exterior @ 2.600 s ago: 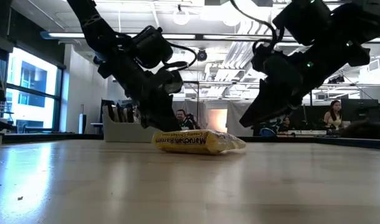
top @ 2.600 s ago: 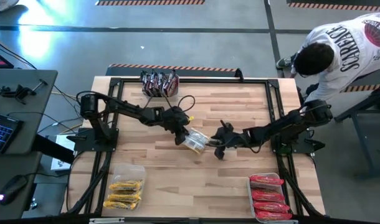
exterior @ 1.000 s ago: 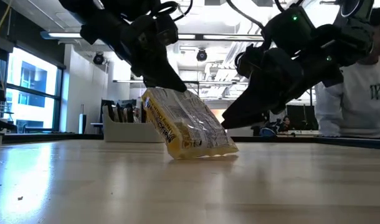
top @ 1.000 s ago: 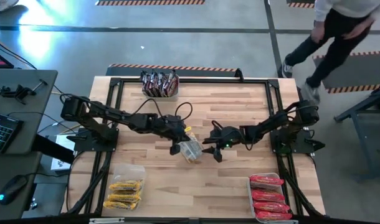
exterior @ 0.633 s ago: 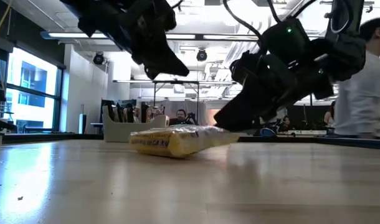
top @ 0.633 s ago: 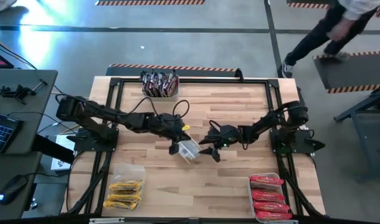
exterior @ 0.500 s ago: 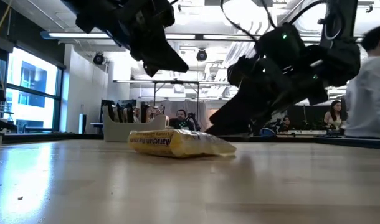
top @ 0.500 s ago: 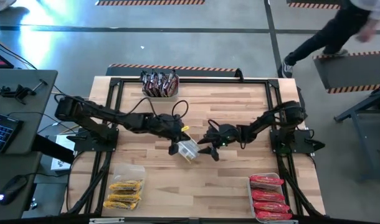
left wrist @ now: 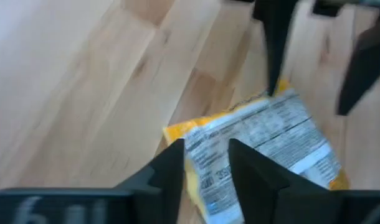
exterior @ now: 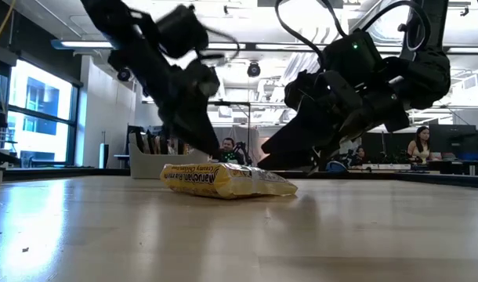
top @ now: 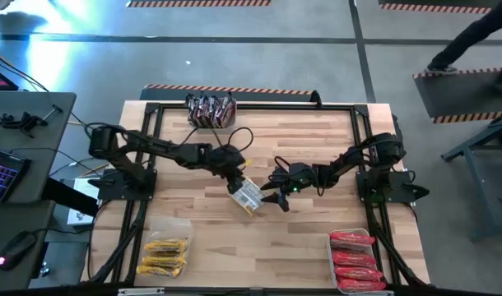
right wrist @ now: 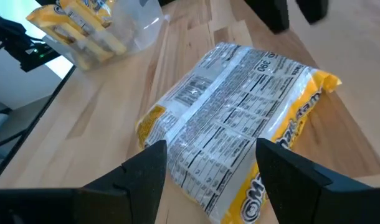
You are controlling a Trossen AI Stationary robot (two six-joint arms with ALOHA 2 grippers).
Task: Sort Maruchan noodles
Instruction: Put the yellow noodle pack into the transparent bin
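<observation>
Looking pretty close to finished, honestly. Nearly all the noodles are already binned by colour: the yellow packets (top: 165, 255) sit in a clear bin (top: 170, 224) at the near left corner of the table (top: 317, 131), the red ones (top: 356, 263) fill a bin at the near right corner, and the dark ones (top: 210, 109) stand in a bin at the far edge.

What's left, as far as the views show, is one loose yellow packet (top: 247, 196) lying flat mid-table, label side down in the wrist views, well apart from all three bins. No other stray packets show on the wood.

Both arms are crowded around it. The left gripper (top: 237, 182) hangs just over the packet's far-left end, fingers (left wrist: 171, 171) parted with a narrow gap, and nothing is pinched between them; the packet's corner shows just past the tips. Whether a tip touches the wrapper is hard to tell. The right gripper (top: 273, 197) sits low just beside the packet's other end, fingers (right wrist: 149, 168) spread wide, the packet lying ahead of them and not held.

So the last job is probably getting a proper hold on this one and carrying it over to the yellow bin. Crinkly wrapper lying flat on wood looks like the tricky part, since there's not much edge to pinch.
</observation>
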